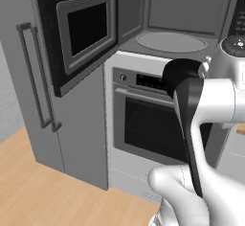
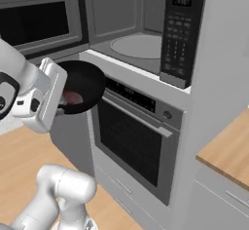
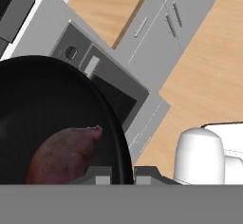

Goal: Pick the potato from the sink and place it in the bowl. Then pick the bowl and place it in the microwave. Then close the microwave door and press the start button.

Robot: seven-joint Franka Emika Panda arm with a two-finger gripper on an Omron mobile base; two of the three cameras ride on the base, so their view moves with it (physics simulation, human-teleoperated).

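Observation:
My gripper (image 3: 124, 175) is shut on the near rim of the glossy black bowl (image 3: 52, 99), which it holds in the air. The reddish-brown potato (image 3: 61, 154) lies inside the bowl. In the right base view the bowl (image 2: 85, 85) with the potato (image 2: 73, 97) hangs level with the oven's top left corner, below and left of the microwave (image 2: 141, 24) opening. The gripper (image 2: 62, 103) is at the bowl's left edge. The microwave door (image 1: 86, 28) stands swung open to the left. The glass turntable (image 1: 170, 42) is bare. The dark button panel (image 2: 177, 34) is at the right. The sink is out of view.
A built-in oven (image 2: 136, 141) with a bar handle sits directly under the microwave. A tall grey cabinet (image 1: 38, 76) with long handles stands to the left. A wooden counter (image 2: 228, 151) juts in at the right. My own arm (image 1: 191, 124) blocks part of the left base view.

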